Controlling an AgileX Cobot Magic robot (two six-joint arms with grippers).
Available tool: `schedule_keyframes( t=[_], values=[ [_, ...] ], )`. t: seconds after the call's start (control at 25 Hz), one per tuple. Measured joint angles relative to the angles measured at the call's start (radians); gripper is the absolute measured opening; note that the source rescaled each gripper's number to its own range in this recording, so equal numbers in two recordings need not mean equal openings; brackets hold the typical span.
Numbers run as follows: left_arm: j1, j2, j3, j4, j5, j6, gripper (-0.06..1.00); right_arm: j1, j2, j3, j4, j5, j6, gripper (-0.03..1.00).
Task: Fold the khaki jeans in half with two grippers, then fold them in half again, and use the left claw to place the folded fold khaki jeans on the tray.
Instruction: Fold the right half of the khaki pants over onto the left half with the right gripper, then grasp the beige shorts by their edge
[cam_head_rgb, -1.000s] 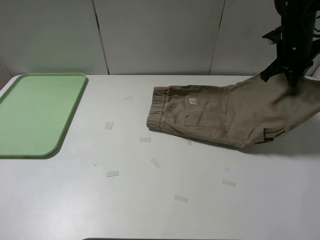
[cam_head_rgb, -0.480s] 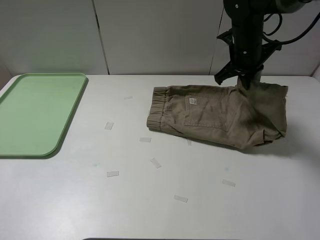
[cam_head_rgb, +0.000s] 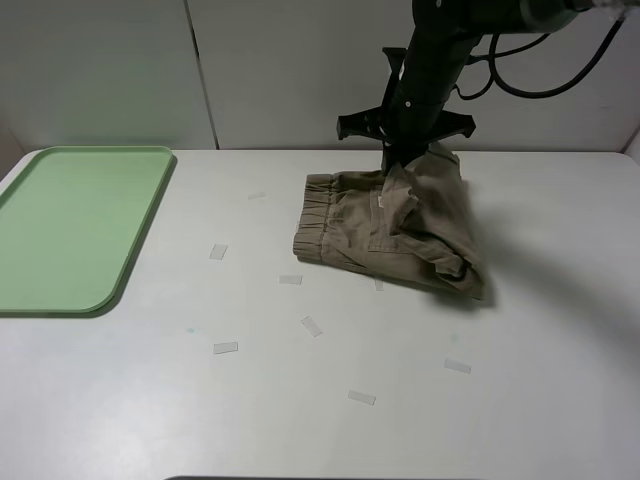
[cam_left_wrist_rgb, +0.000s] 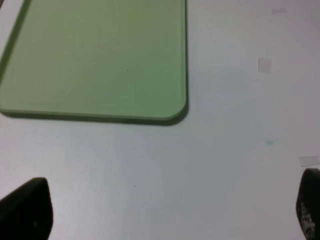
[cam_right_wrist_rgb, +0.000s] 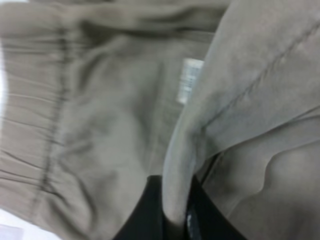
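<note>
Tabletop (cam_head_rgb: 300, 400), right pincer (cam_right_wrist_rgb: 175, 220) tight on jeans (cam_head_rgb: 350, 225)

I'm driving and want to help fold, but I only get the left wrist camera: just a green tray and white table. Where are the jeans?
Observer: The khaki jeans lie on the table, off to the right of the tray in the high view, not touching it.
Operator: Is anybody holding them?
Observer: Yes, the right claw is shut on a fold of the leg end.
Operator: Are they folded yet?
Observer: Not flat yet: the leg end hangs bunched from the claw over the rest, near the waistband.
</note>
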Motion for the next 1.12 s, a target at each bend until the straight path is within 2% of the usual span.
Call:
schedule_keyframes(
  t=[0.2,0.52,0.56,0.6,0.72,0.76,0.88,1.0,1.12],
  values=[
    [0.0,0.0,0.0,0.0,0.0,0.0,0.97,0.01,0.052,0.0,0.037,-0.015,0.0,0.03],
    [0.0,0.0,0.0,0.0,0.0,0.0,0.97,0.042,0.069,0.0,0.059,-0.109,0.004,0.05],
    [0.0,0.0,0.0,0.0,0.0,0.0,0.97,0.042,0.069,0.0,0.066,-0.109,0.004,0.1],
    [0.0,0.0,0.0,0.0,0.0,0.0,0.97,0.042,0.069,0.0,0.083,-0.114,0.005,0.22],
    [0.0,0.0,0.0,0.0,0.0,0.0,0.97,0.042,0.069,0.0,0.182,-0.145,0.015,0.8],
    [0.0,0.0,0.0,0.0,0.0,0.0,0.97,0.042,0.069,0.0,0.205,-0.153,0.015,0.87],
    [0.0,0.0,0.0,0.0,0.0,0.0,0.97,0.042,0.069,0.0,0.235,-0.161,0.014,0.98],
    [0.0,0.0,0.0,0.0,0.0,0.0,0.97,0.042,0.069,0.0,0.236,-0.155,0.012,1.0],
    [0.0,0.0,0.0,0.0,0.0,0.0,0.97,0.042,0.054,0.0,0.232,-0.108,-0.017,1.0]
  ],
)
